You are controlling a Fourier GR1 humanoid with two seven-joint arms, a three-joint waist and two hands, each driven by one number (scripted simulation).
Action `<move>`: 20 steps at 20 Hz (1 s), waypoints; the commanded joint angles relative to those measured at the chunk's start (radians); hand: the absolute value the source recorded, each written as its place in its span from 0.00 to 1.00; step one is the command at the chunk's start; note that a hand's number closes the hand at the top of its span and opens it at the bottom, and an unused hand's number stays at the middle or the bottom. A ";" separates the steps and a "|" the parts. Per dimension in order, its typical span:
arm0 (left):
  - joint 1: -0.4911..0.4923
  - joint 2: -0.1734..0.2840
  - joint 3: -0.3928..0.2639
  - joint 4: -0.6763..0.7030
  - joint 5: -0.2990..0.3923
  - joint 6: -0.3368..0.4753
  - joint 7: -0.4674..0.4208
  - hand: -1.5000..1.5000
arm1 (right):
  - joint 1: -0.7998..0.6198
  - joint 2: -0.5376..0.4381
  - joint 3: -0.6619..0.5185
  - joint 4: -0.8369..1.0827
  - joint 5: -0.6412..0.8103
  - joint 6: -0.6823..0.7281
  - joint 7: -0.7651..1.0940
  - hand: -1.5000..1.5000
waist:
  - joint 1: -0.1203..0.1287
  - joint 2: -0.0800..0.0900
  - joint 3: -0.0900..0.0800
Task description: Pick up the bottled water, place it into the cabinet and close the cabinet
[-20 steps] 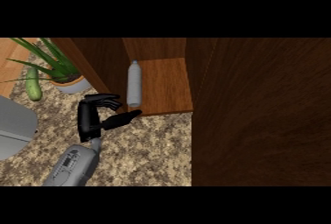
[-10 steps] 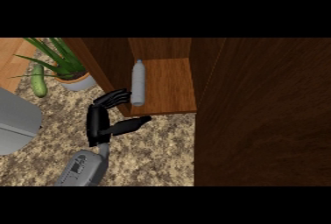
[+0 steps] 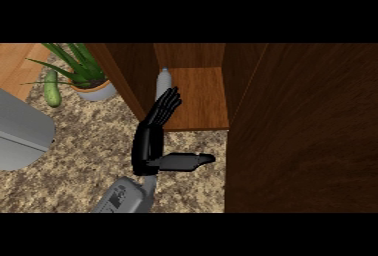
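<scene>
The bottled water (image 3: 164,80), a pale grey bottle, lies on its side at the left edge of the cabinet's wooden shelf (image 3: 198,102). My left hand (image 3: 150,142) reaches up from the counter. It is open, with straight fingers (image 3: 167,106) lying along the bottle's near part and hiding it, and the thumb (image 3: 188,161) sticking out to the right. Nothing is held in the hand. The cabinet's dark door (image 3: 303,130) fills the right side of the view, open. My right hand does not show.
A potted green plant (image 3: 83,79) and a cucumber (image 3: 52,90) sit at the back left on the speckled counter (image 3: 81,165). A grey rounded object (image 3: 18,131) lies at the left edge. The cabinet's dark side wall (image 3: 133,75) stands left of the bottle.
The left hand has moved up and right to the bottle, and its fingers have straightened. The bottle has stayed lying on the shelf.
</scene>
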 commanded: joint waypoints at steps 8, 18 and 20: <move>0.223 0.016 -0.184 -0.126 0.025 -0.109 -0.089 1.00 | 0.099 0.033 -0.048 -0.178 -0.026 0.047 0.077 1.00 | 0.018 -0.001 0.001; 0.413 0.301 -0.074 -0.371 0.118 -0.265 -0.080 1.00 | 0.116 0.004 0.006 -0.209 0.050 0.150 0.099 1.00 | 0.024 -0.003 0.000; 0.423 0.328 -0.039 -0.346 0.142 -0.308 -0.113 1.00 | 0.085 -0.038 0.065 -0.226 0.064 0.163 0.137 1.00 | 0.035 0.001 -0.002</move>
